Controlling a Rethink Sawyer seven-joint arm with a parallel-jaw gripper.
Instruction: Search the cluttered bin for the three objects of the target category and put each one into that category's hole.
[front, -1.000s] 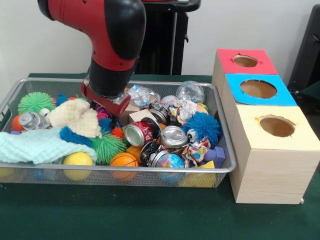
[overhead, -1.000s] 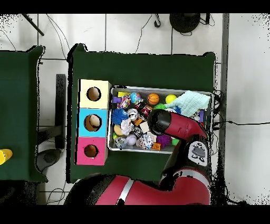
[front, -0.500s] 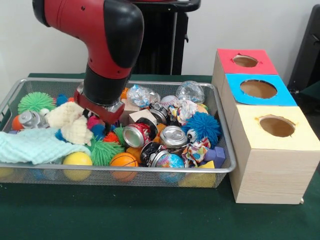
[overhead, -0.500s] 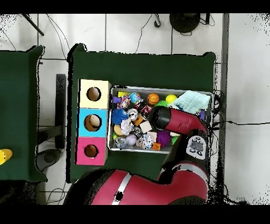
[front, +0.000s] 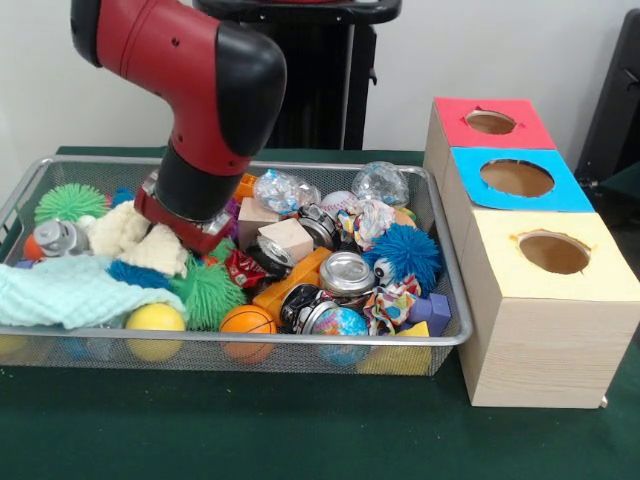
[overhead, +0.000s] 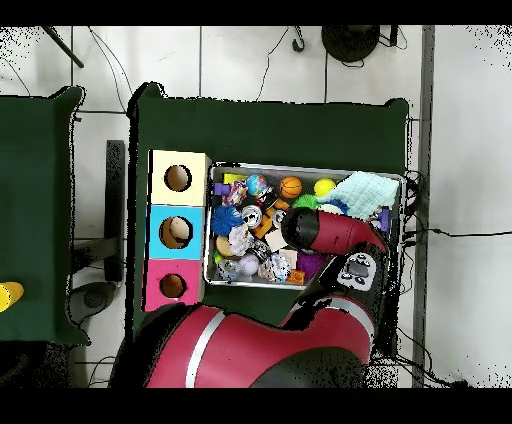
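Note:
A wire mesh bin (front: 300, 340) holds a jumble of balls, cans, blocks and cloth. In the front view, my gripper (front: 178, 222) is pushed down into the left-centre of the pile, its tip hidden among a cream plush toy (front: 150, 245) and spiky balls. A crushed red can (front: 245, 268) lies just right of it in that view, a silver can (front: 347, 272) is further right, and another can (front: 60, 238) is at the far left. The wooden box has a red hole (front: 490, 122), a blue hole (front: 517, 178) and a yellow hole (front: 553, 252). In the overhead view the arm (overhead: 320, 230) covers the bin's middle.
In the front view, a pale green cloth (front: 70, 290) drapes the bin's front left. A yellow ball (front: 155, 318), a basketball (front: 247, 320) and a globe ball (front: 340, 322) line the front wall. A blue spiky ball (front: 408, 252) sits at the right, near the box.
The arm has shifted left and lower into the pile. The red can has tipped and slid left, and an orange block beside it has come into view.

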